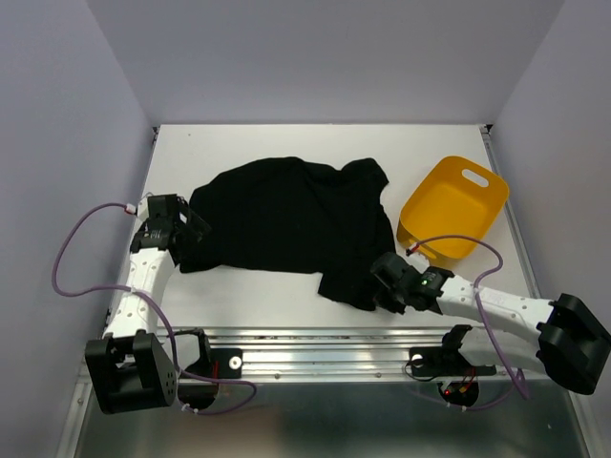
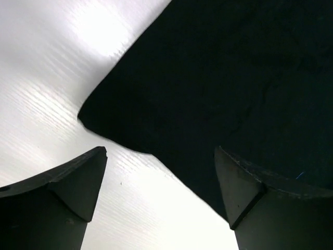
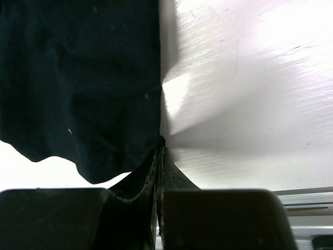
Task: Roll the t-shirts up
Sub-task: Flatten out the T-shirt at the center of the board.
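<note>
Right gripper [image 3: 159,152] first: its two fingers are pressed flat together, and the edge of the black t-shirt [image 1: 286,215] is pinched between their tips. The cloth beside that pinch hangs in loose folds and throws a shadow on the white table [image 1: 267,143]. This gripper sits just in front of the yellow tub [image 1: 444,205], on the side nearer the arm bases, at the shirt's near corner.

Out from there, the shirt lies spread and rumpled on the table, reaching from right beside the tub across to the side away from it. Whether the cloth touches the tub's wall, I cannot tell.

Over at the shirt's end farthest from the tub is the left gripper [image 2: 161,152]. Its fingers stand spread wide with nothing between them. A rounded corner of black cloth lies on the table just ahead of its tips, and cloth runs up to the finger on the tub side.

The tub rests upright on the table.
</note>
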Robot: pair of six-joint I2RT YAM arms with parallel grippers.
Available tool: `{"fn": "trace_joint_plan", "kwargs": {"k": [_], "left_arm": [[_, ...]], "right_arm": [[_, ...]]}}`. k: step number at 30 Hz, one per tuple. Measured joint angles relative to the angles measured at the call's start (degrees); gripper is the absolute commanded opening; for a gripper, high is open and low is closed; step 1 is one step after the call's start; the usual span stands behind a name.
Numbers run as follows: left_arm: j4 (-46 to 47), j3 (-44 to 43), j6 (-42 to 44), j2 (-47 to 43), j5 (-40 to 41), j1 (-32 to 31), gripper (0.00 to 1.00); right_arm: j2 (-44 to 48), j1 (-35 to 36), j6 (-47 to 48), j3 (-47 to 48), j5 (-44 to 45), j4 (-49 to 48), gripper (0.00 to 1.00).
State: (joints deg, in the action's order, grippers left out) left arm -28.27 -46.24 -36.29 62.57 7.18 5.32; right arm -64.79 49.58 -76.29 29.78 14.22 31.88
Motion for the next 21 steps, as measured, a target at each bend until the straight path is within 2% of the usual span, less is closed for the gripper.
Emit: {"fn": "trace_joint_plan", "kwargs": {"k": [3,4,6,7,9,10,15,18,21], "left_arm": [[0.3,2.3,-1.4,-0.2,-1.3,0.0,0.95],[0.3,3.1,-2.3,-0.2,-1.4,0.0,0.9],[-0.2,4.3,-3.9,-0.1,-1.2,0.0,0.84],[-0.7,4.6,-4.7,0.1,-0.9,0.0,0.82],[-1.7,4.7,-7.3,1.0,0.4,0.0,0.8],[-1.8,4.7,-8.0,1.4,0.8,0.0,0.75],[-1.4,6.1,-12.2,4.5,4.2,0.3,0.54],[-0.2,7.2,-13.4,6.6,5.0,0.9,0.52],[1.7,8.2,-13.8,8.7,5.2,1.2,0.57]], "right_arm": [[1.5,0.0,0.0,0.0,1.3,1.6,0.09],[1.6,0.0,0.0,0.0,1.5,2.1,0.14],[1.6,0.0,0.0,0.0,1.9,2.9,0.16],[1.6,0.0,0.0,0.0,2.0,3.3,0.25],[1.6,0.0,0.2,0.0,2.1,3.8,0.31],[1.6,0.0,0.3,0.0,2.3,4.1,0.33],[1.5,0.0,0.7,0.7,2.9,4.5,0.35],[1.4,0.0,0.9,0.9,3.0,4.6,0.36],[1.4,0.0,1.0,0.9,3.0,4.7,0.37]]}}
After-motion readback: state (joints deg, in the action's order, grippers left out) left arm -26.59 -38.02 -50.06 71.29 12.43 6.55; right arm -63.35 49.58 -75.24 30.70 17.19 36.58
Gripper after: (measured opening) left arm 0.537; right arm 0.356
